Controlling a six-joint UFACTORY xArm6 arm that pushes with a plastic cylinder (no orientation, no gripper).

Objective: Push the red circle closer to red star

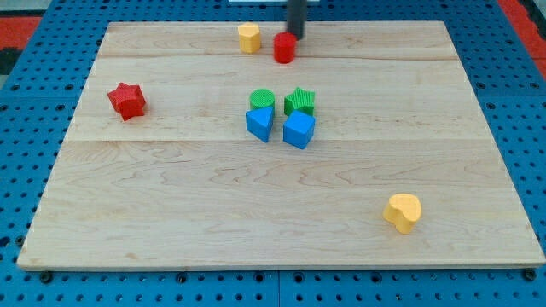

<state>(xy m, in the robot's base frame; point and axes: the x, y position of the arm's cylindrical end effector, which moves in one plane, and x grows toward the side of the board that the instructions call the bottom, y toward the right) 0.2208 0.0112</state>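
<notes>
My tip (295,35) sits just at the red circle's (284,48) upper right. The red star (126,101) lies far left and lower (a leftward, downward shove). No fingers here, only a rod.

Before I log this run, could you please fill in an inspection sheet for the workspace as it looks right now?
Surface: pale wooden board, flat, planks running across the view.
Job's things: red circle near the view's top; red star far off toward the view's left, lower down.
Clutter: yellow block just left of the red circle; green circle, green star, blue triangle and blue cube bunched mid-board; yellow heart at lower right.
Claw: none fitted; my tip sits at the red circle's upper right edge.
Cables: nothing seen.
Surroundings: blue perforated base around the board.
</notes>
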